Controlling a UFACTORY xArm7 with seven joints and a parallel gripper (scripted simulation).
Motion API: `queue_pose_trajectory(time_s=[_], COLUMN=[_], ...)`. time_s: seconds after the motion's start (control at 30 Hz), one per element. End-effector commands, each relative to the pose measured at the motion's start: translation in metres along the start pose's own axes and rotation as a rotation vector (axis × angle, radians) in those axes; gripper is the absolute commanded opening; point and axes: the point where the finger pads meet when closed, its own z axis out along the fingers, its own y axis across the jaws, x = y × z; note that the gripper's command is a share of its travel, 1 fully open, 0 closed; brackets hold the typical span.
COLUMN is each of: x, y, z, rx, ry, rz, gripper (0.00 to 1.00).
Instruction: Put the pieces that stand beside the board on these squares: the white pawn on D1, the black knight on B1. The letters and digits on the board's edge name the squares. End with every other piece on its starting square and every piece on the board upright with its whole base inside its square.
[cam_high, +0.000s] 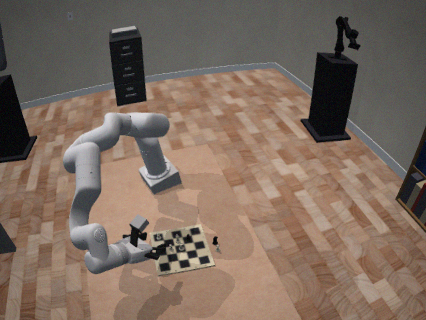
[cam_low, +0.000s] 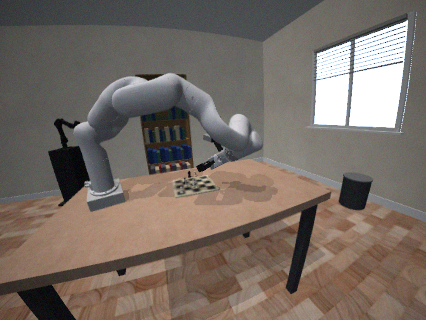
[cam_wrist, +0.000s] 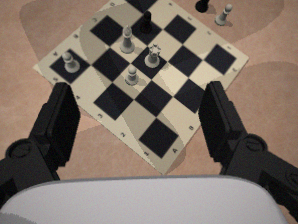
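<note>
Gripper: the hand (cam_high: 161, 248) (cam_low: 202, 166) (cam_wrist: 140, 97) is released, its fingers spread wide with nothing between them.
Hand position: above the board, on its near side in the wrist view.
Board: the chessboard (cam_high: 187, 269) (cam_low: 197, 193) (cam_wrist: 165, 162) lies flat on the table (cam_high: 250, 290) (cam_low: 175, 220) (cam_wrist: 110, 155), its A1 corner lowest in the wrist view.
White pieces on the board: a pawn (cam_wrist: 71, 63) is on A5, a smaller-looking pawn (cam_wrist: 132, 76) on B3, a crowned piece (cam_wrist: 153, 56) on C3 and a tall piece (cam_wrist: 127, 40) on C4.
Black piece on the board: a dark piece (cam_wrist: 146, 22) stands on D4.
White pawn to place: the loose white pawn (cam_high: 218, 248) (cam_wrist: 224, 15) is upright on the table, just beyond the board's E side.
Black knight to place: the black knight (cam_high: 215, 240) (cam_wrist: 202, 5) is beside that pawn, also off the board; the wrist view cuts off its top.
Arm: the pale arm (cam_high: 87, 170) (cam_low: 150, 97) arches from its base (cam_high: 172, 182) (cam_low: 110, 200) to the hand.
</note>
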Motion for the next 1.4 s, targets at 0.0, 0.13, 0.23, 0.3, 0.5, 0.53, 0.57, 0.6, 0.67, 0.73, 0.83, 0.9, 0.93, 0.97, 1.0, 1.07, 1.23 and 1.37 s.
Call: queue_pose_trajectory(time_s=[0.0,0.13,0.23,0.3,0.5,0.53,0.57,0.6,0.67,0.73,0.83,0.9,0.93,0.97,1.0,1.07,1.23,1.37], x=[0.006,0.011,0.016,0.016,0.029,0.037,0.037,0.045,0.054,0.063,0.079,0.085,0.085,0.085,0.09,0.096,0.097,0.097], y=[0.026,0.051,0.063,0.063,0.085,0.096,0.096,0.106,0.114,0.122,0.133,0.137,0.137,0.137,0.139,0.142,0.143,0.143], z=[0.023,0.049,0.061,0.061,0.084,0.094,0.094,0.105,0.114,0.124,0.14,0.147,0.147,0.147,0.152,0.158,0.16,0.16], rx=[0.08,0.208,0.269,0.269,0.38,0.429,0.429,0.473,0.508,0.544,0.594,0.612,0.612,0.612,0.626,0.641,0.646,0.646], ry=[-0.152,-0.334,-0.423,-0.423,-0.584,-0.655,-0.655,-0.717,-0.766,-0.817,-0.885,-0.908,-0.908,-0.908,-0.925,-0.944,-0.95,-0.95], rz=[-0.057,-0.168,-0.236,-0.236,-0.388,-0.468,-0.468,-0.547,-0.618,-0.694,-0.813,-0.859,-0.859,-0.859,-0.895,-0.937,-0.951,-0.951], gripper=[1.0,1.0,1.0,1.0,1.0,1.0,1.0,1.0,1.0,1.0,1.0,1.0,1.0,1.0,1.0,1.0,1.0,1.0])
